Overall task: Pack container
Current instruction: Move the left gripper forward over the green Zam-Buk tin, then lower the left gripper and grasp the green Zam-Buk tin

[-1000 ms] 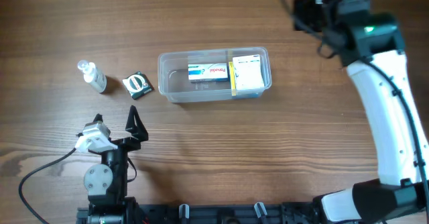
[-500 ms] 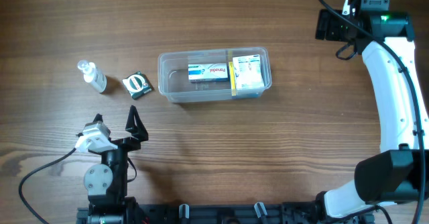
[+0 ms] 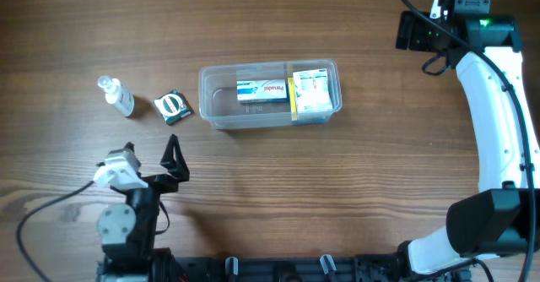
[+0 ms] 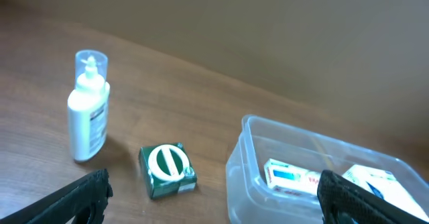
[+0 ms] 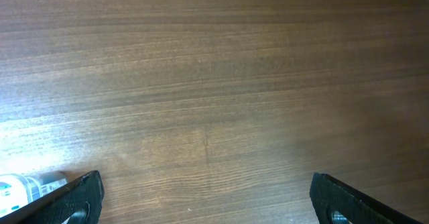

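Note:
The clear container (image 3: 205,105) lies in the middle of the table. In it are a blue-and-white box (image 3: 262,89) and a white box with a yellow edge (image 3: 311,92). A small green box (image 3: 173,105) and a white spray bottle (image 3: 119,98) stand to its left. My left gripper (image 3: 150,154) is open and empty, near the front edge, below the green box. The left wrist view shows the bottle (image 4: 88,107), the green box (image 4: 167,170) and the container (image 4: 242,172) ahead of the open left gripper (image 4: 214,207). My right gripper (image 3: 415,30) is far back right; in its wrist view it (image 5: 208,200) is open over bare wood.
A black cable (image 3: 51,210) runs from the left arm toward the table's front left. The right arm's white link (image 3: 498,113) stretches along the right side. A small white object (image 5: 23,184) shows at the lower left of the right wrist view.
The right arm has swung right, away from the container, then held still. The left gripper has shifted slightly upward. The objects have not moved.

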Robot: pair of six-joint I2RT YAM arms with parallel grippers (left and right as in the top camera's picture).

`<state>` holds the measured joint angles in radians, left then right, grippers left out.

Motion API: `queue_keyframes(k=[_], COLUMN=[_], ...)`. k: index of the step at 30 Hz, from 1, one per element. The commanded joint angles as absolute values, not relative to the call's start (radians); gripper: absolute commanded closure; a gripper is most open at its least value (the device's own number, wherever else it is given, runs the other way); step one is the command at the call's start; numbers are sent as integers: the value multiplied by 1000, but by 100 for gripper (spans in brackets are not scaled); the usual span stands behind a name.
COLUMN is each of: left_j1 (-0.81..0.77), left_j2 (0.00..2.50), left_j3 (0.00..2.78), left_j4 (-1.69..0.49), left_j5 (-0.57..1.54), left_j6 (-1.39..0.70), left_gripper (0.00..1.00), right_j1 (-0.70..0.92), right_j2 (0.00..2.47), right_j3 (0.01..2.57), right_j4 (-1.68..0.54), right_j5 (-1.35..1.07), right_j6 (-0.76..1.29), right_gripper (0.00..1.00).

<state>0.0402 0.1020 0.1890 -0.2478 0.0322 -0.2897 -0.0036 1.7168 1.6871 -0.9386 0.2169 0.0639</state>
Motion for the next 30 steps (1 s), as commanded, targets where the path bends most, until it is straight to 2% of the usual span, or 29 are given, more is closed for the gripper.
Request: queue_keyframes(k=[1,11,15,19,30], left_j1=[35,35,37,37,37], left_j2=[287,1003,1226,1400,1465], left_j3=[423,932,960,960,960], left_j4=[-335,-747,-766,-739,-693], left_j5=[10,10,6,48,63], left_j6=[-250,-123,-29,-29,52], left_gripper=[0,0,0,0,0], right_j1=[-3,-3,-3,-3,-3], right_j2=[1726,1726,1726,1726,1726], right_j3=[1681,1681,1681,1681,1681], right_j4=[-935,-935,-935,-935,-935], right_j5=[204,204,204,204,204], right_j6=[81,81,81,81,81], right_gripper=[0,0,0,0,0])
